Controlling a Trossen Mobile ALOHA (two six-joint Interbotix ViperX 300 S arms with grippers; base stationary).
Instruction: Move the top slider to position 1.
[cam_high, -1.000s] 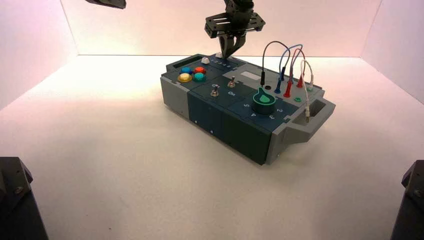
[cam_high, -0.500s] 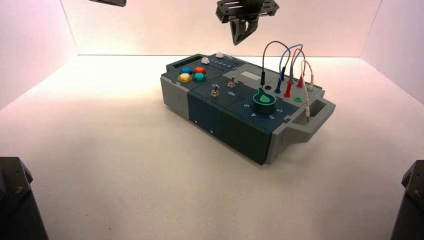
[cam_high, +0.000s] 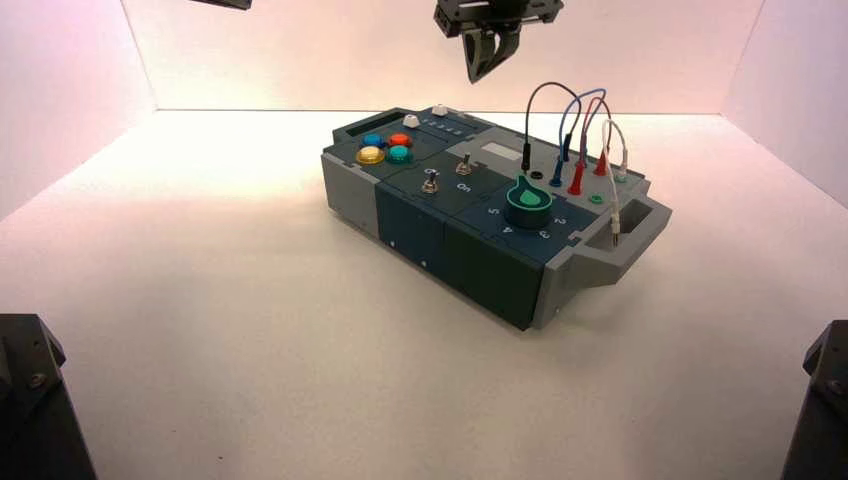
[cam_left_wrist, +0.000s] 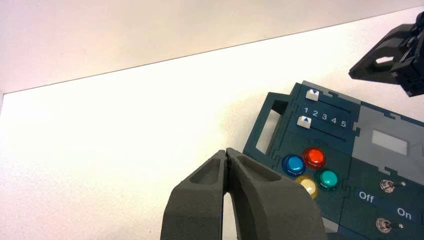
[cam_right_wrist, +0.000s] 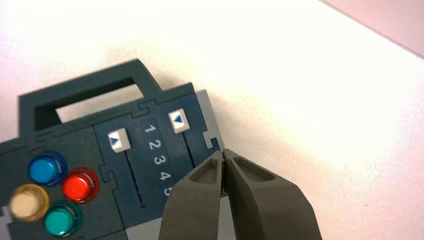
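The top slider (cam_right_wrist: 178, 121) is a small white blocky knob in the track nearest the box's far edge, level with the printed digit 1 (cam_right_wrist: 148, 128). It also shows in the high view (cam_high: 438, 109) and the left wrist view (cam_left_wrist: 312, 94). My right gripper (cam_high: 483, 65) hangs shut and empty above the slider panel; in its own view its tips (cam_right_wrist: 223, 152) sit past the 5 end, apart from the knob. My left gripper (cam_left_wrist: 227, 151) is shut and empty, parked high at the far left (cam_high: 222, 4).
The second slider (cam_right_wrist: 119, 140) also sits at the 1 end. Coloured push buttons (cam_right_wrist: 79, 185) lie beside the sliders. Two toggle switches (cam_high: 464, 165), a green dial (cam_high: 527, 201) and plugged wires (cam_high: 580, 150) fill the rest of the box (cam_high: 440, 250).
My right gripper has risen from just above the slider panel to a little higher above it, drifting slightly right. The top slider knob has stayed at the 1 end. The left arm has not moved.
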